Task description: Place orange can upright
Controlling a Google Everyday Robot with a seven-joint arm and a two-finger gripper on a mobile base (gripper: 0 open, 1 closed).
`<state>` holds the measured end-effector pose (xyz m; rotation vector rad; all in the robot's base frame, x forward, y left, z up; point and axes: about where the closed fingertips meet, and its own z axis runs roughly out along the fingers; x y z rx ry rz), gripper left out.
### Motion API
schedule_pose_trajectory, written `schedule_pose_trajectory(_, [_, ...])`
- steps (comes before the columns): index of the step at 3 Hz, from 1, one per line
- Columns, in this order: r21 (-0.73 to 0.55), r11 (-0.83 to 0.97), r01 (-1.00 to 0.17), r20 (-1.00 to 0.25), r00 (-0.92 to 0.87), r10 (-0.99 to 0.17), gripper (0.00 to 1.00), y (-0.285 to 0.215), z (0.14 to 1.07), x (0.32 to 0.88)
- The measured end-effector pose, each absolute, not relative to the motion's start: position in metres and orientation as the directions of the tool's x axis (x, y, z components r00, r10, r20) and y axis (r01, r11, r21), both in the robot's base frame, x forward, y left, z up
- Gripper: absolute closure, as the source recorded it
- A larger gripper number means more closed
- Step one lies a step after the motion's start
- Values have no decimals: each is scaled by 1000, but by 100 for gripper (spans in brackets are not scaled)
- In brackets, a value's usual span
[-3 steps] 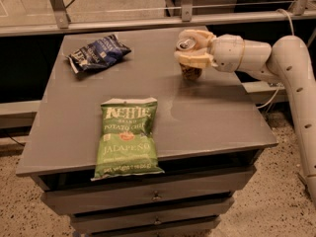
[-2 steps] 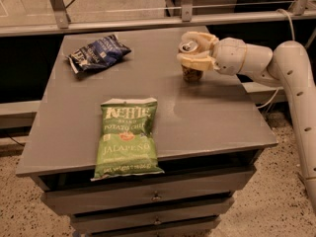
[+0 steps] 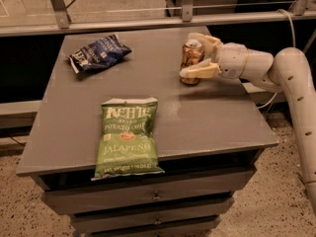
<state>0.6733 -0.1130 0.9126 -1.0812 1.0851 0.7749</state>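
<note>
The orange can (image 3: pixel 191 58) stands upright on the grey table (image 3: pixel 217 117), at its back right, silver top up. My gripper (image 3: pixel 187 55) reaches in from the right at can height. It is open, with one pale finger (image 3: pixel 203 38) behind the can's top and the other finger (image 3: pixel 198 72) in front of its lower part. The fingers stand apart from the can's sides. The can's base rests on the tabletop.
A green jalapeño chip bag (image 3: pixel 128 135) lies flat at the table's front, overhanging the edge. A dark blue chip bag (image 3: pixel 98 53) lies at the back left. A metal rail (image 3: pixel 148 21) runs behind the table. Drawers (image 3: pixel 155 196) sit below.
The fingers have spread apart from the can, which had been held between them. The can has come down slightly and now stands on the table.
</note>
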Motion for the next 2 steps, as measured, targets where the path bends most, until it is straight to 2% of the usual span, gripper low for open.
schedule_pose_trajectory(1, [-259,333,-907,-961,275,1,0,-119,907,679])
schedule_pose_trajectory(2, [-259,381,-888,-965,251,-72,0,-142,919,677])
